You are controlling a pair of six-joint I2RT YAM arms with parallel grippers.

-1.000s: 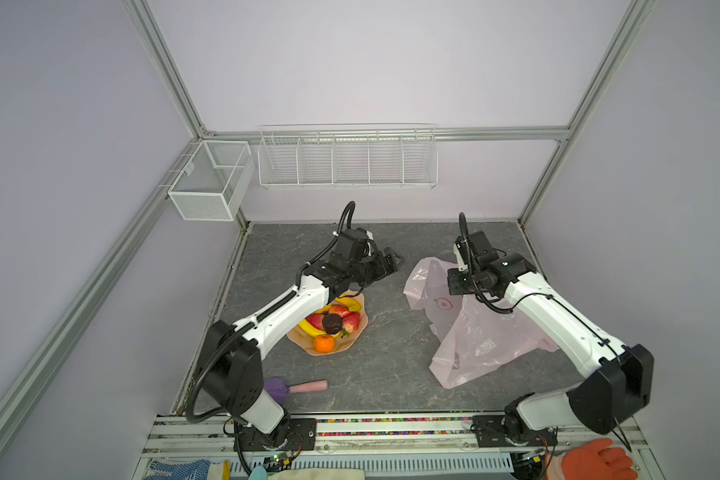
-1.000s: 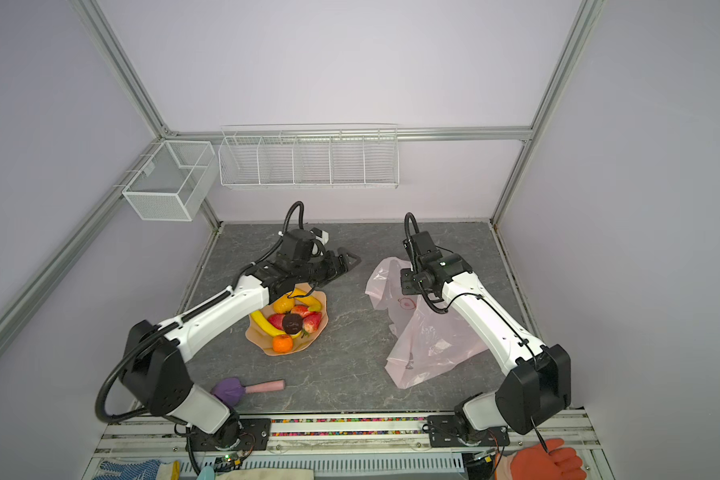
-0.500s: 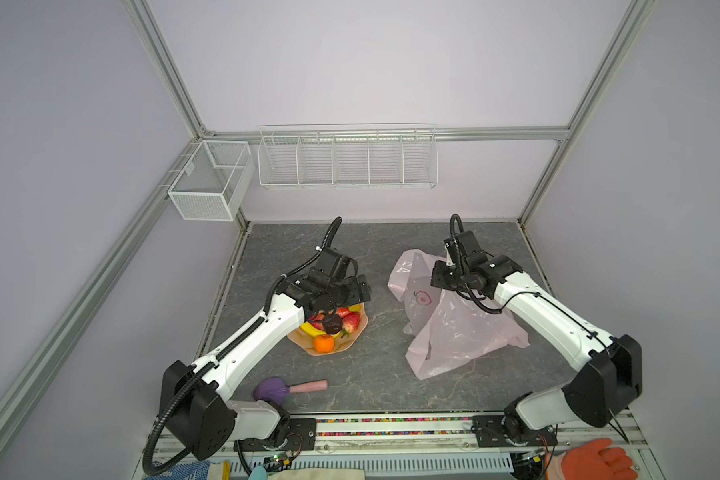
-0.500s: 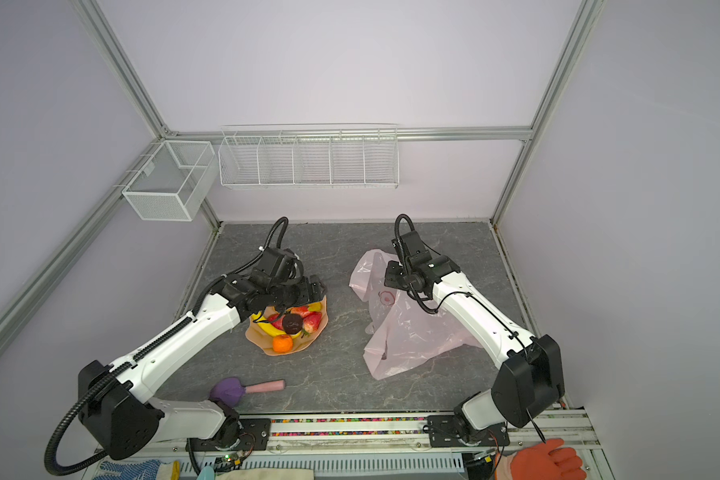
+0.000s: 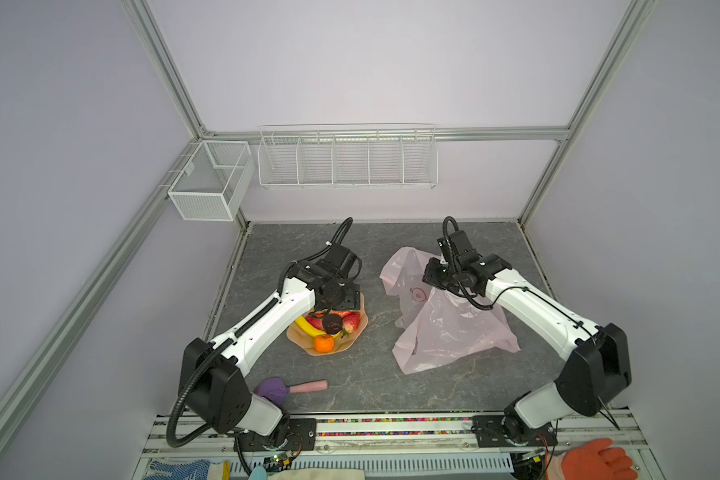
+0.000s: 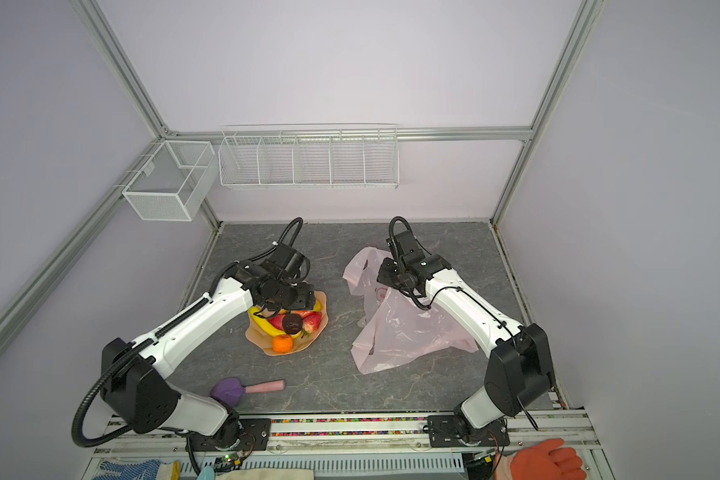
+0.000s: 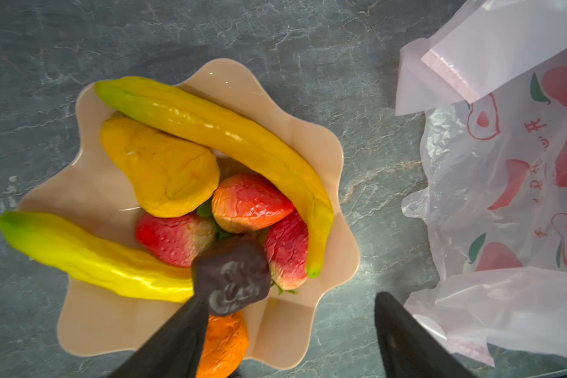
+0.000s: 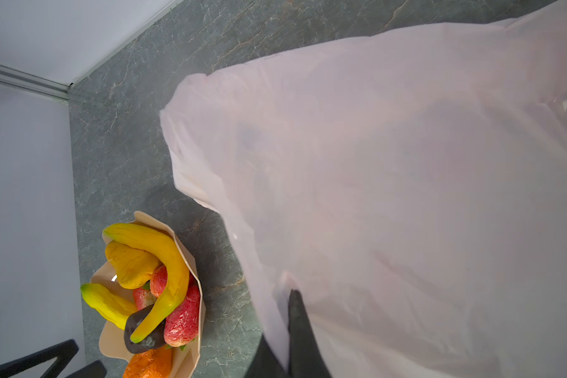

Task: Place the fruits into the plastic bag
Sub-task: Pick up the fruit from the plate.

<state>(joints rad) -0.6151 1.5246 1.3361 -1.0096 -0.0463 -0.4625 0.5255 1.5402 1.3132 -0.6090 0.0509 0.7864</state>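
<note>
So the left gripper (image 7: 292, 296) hangs right over the peach dish (image 7: 105, 327) with its jaws spread wide, not closed on anything. One finger (image 7: 184, 333) hangs above the dark purple fruit (image 7: 231, 275), and the other is out over the table (image 7: 357, 81) between dish and plastic bag (image 7: 511, 183). The fruits all sit piled in that dish, bananas (image 7: 210, 131), strawberries (image 7: 249, 203) and orange (image 7: 223, 343), while the right gripper (image 8: 290, 296) is pinched tight on a fold of the bag, which lies crumpled just beside the dish.
</note>
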